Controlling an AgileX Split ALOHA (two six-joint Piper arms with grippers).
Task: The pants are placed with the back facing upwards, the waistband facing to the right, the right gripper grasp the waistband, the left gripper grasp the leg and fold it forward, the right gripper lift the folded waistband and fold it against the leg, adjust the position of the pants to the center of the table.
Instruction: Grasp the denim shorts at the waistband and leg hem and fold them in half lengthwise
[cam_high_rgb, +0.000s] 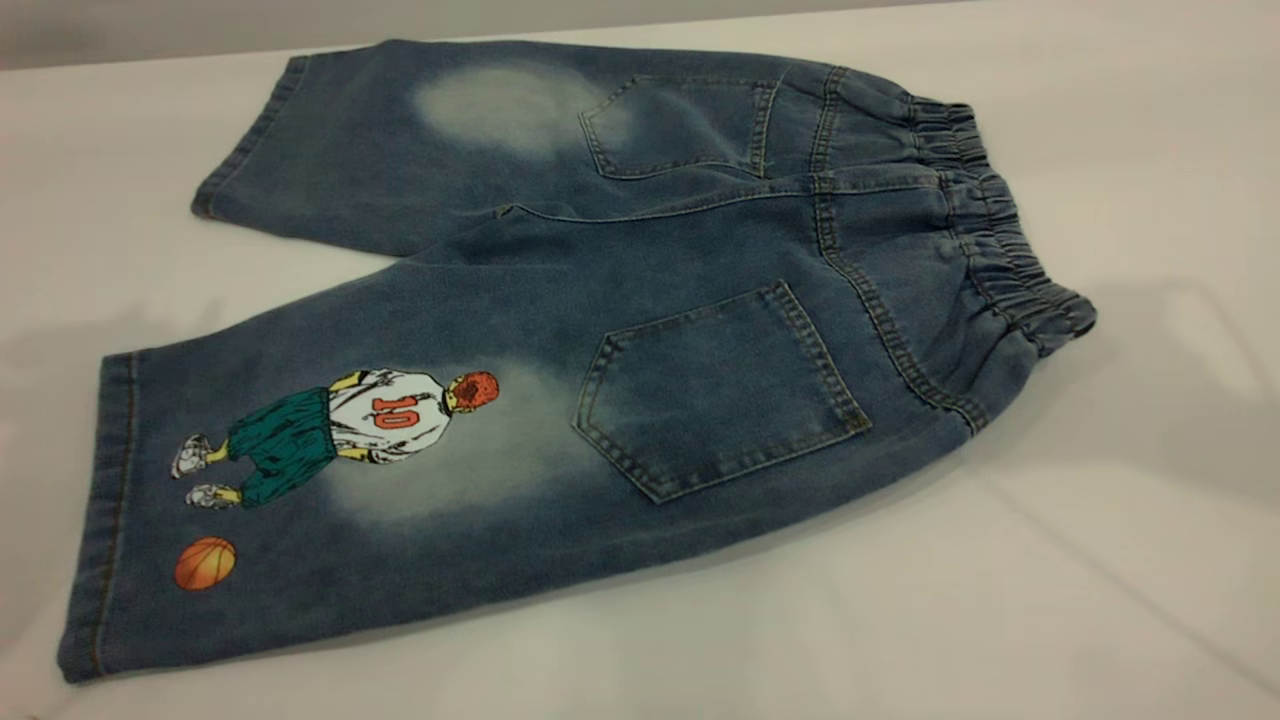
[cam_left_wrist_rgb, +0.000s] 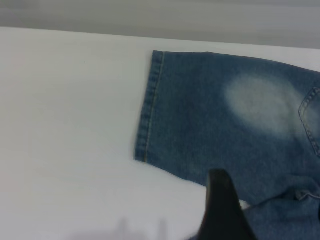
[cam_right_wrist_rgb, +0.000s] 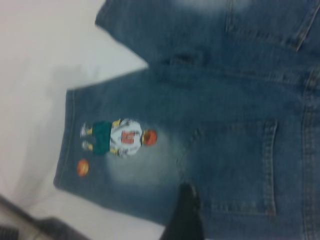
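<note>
Exterior view first, and the pants (cam_high_rgb: 640, 330) lie spread flat on the white counter (cam_high_rgb: 1100, 560), back side up, both rear pockets showing. The elastic waistband (cam_high_rgb: 1000, 230) sits at the right, bunched and slightly raised, and the two legs fan out to the left. The nearer leg (cam_high_rgb: 300, 500) carries a printed basketball player (cam_high_rgb: 340, 430) in a number 10 shirt, with an orange ball (cam_high_rgb: 205, 563) printed just below him near the hem. The farther leg (cam_high_rgb: 380, 150) has a pale faded patch beside its pocket. No arm shows in this view at all.

Over to the left wrist camera: the left pincer (cam_left_wrist_rgb: 225, 210) shows only as one dark finger, hovering above the inner edge of the farther leg, close to the crotch seam. How far it stands open, I cannot tell, and nothing is seen in its grip.

Right wrist camera now: the right pincer (cam_right_wrist_rgb: 185, 215) is likewise a single dark finger, over the outer edge of the nearer leg, beside the rear pocket (cam_right_wrist_rgb: 245, 170). Its opening cannot be told either, and the denim lies undisturbed under it.
</note>
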